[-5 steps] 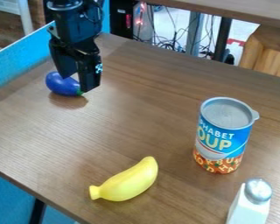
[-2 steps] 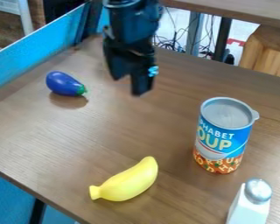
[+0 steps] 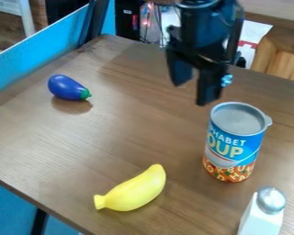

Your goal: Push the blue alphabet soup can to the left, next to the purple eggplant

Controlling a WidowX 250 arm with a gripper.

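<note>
Risk of toppling the can (image 3: 233,146)
Hanging close by with wide, empty claw (image 3: 192,94); if lowered off line, could knock it toward the shaker (image 3: 263,216).

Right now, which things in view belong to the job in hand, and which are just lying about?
Likely in the job:
gripper, open and empty
soup can, upright, apparently nearest the gripper

Apparently just lying about:
blue toy eggplant
yellow toy banana
white shaker with a silvery cap
</note>
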